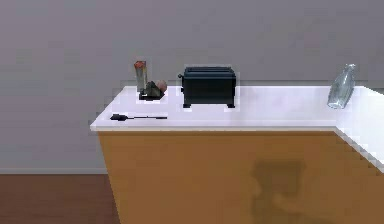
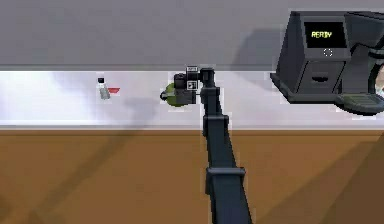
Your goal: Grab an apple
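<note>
Arm side view, white desk (image 2: 60, 105): a small shaker (image 2: 102, 88); a yellow-green apple (image 2: 171, 96) on the desk, at the fingers (image 2: 181, 88) of the dark arm (image 2: 220, 150); a black machine (image 2: 325, 55). Whether the fingers are apart, together or holding anything cannot be told.

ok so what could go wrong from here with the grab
1. The greenish round thing lies on the counter at the tool; a nudge might roll it away.
2. The dark machine stands close beside the arm; swinging that way might strike it.
</note>
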